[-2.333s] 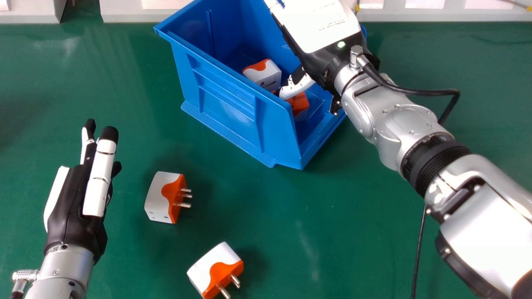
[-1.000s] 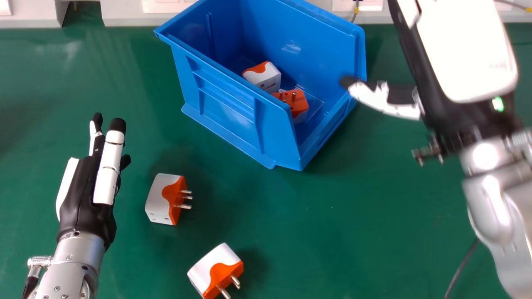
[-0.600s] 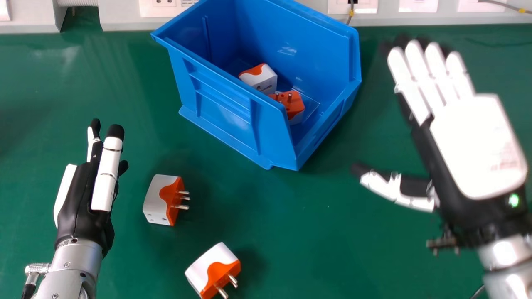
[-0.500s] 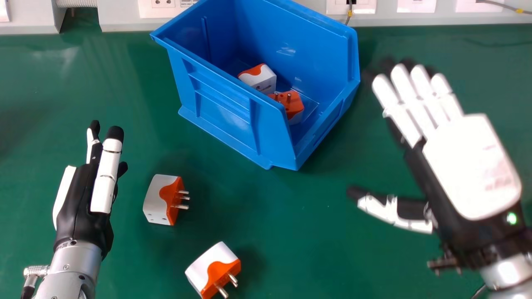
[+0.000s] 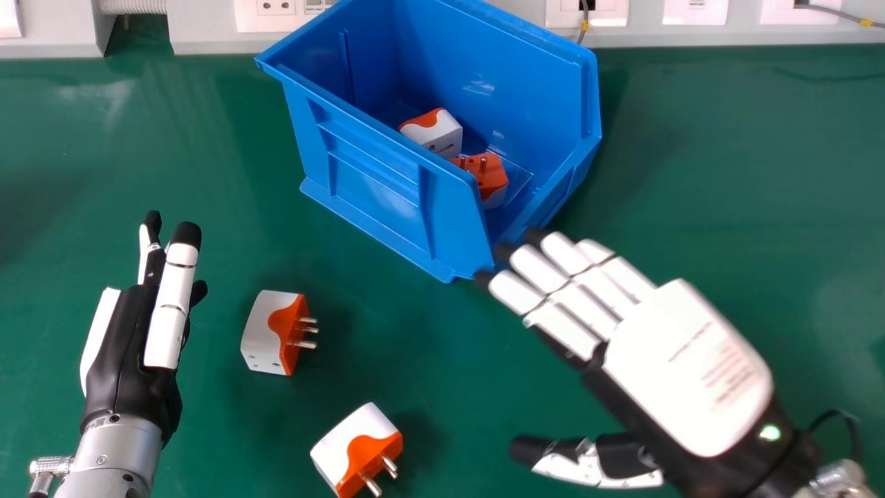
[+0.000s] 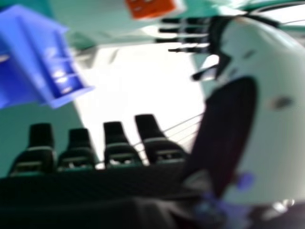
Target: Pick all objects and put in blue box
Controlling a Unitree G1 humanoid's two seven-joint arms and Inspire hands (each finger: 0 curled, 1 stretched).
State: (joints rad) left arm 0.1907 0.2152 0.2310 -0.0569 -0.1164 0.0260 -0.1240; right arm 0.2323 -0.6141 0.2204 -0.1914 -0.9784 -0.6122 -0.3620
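In the head view my right hand (image 5: 684,366) is open and holds nothing, its fingers near the front corner of the blue box (image 5: 373,180). My left hand (image 5: 131,346) is open, left of a white and orange plug adapter (image 5: 266,332) on the table. Nearer the bottom edge lies another adapter (image 5: 356,446), between the hands. Inside the box sit a white and orange adapter (image 5: 442,136) and one with its orange face up (image 5: 489,173). The right hand view has my right hand (image 6: 119,148), the blue box (image 6: 40,62) and an orange adapter face (image 6: 150,6).
The green table (image 5: 726,173) stretches out on both sides of the box. Behind it runs a pale panel (image 5: 200,28) with wall sockets, and a thin cable (image 5: 823,9) hangs at its right.
My right hand has come out of the box, swung right, then moved down and back left over the table. The left hand has shifted slightly. An orange-faced adapter in the box is uncovered.
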